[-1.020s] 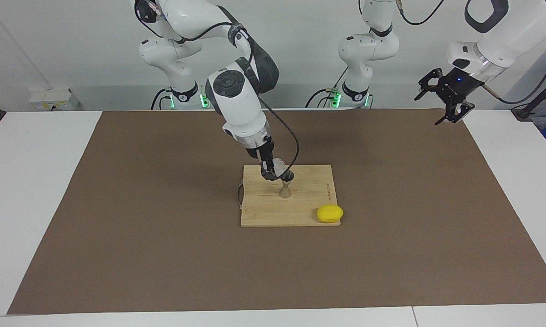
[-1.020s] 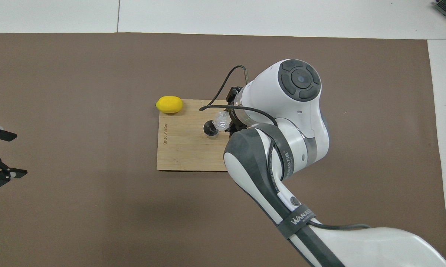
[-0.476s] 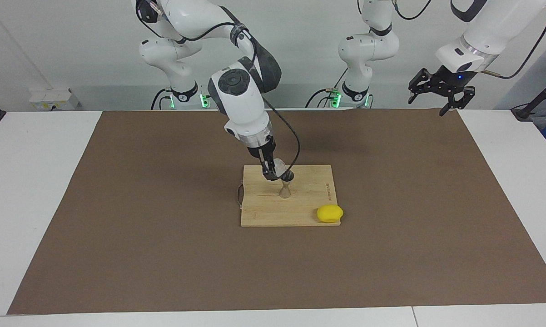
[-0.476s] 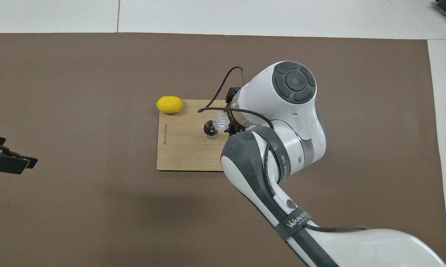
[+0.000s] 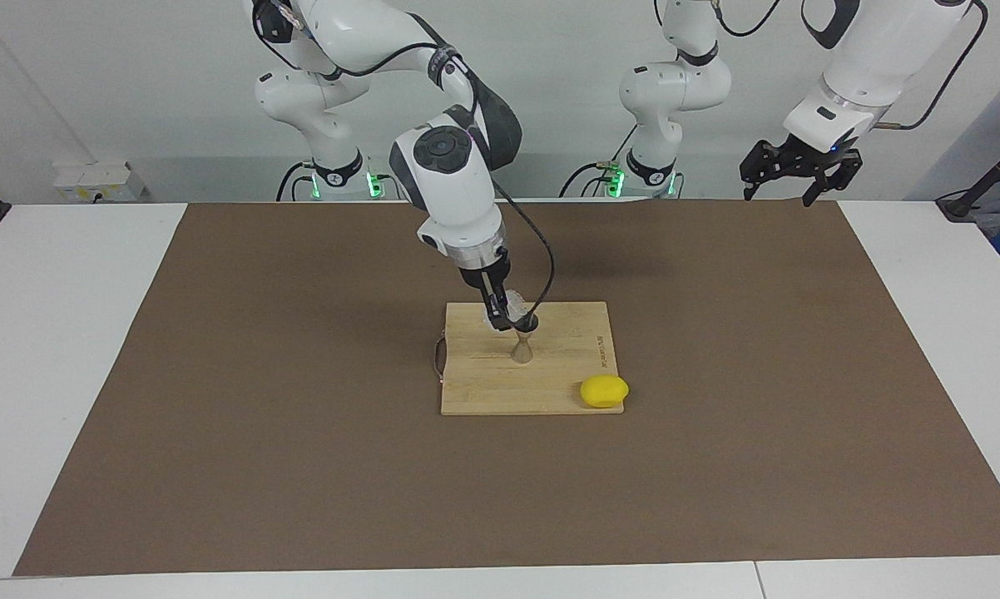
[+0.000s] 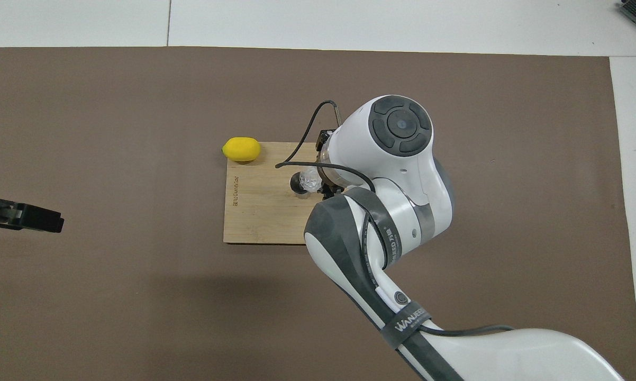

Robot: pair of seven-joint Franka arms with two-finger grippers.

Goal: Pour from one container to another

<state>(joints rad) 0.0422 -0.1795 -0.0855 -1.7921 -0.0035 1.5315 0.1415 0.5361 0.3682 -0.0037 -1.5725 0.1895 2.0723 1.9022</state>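
The wooden cutting board (image 5: 527, 359) lies in the middle of the brown mat (image 5: 217, 374) that covers the surface. The steel jigger (image 5: 522, 344) stands upright on the board, near its middle. The right gripper (image 5: 504, 319) is low over the board, and its jaws are closed on the clear glass tumbler (image 5: 513, 305). The tumbler is tilted, with its mouth directly over the top cup of the jigger, very close to it; I cannot tell if they touch. In the overhead view the tumbler (image 6: 310, 180) partly covers the dark opening of the jigger (image 6: 298, 183). A yellow lemon (image 5: 604, 391) rests at the corner of the board that is farther from the robots, toward the left arm's end. The left gripper (image 5: 789, 176) waits high in the air, well apart from the board, over the mat's edge by the left arm's base, with its jaws wide and holding nothing.
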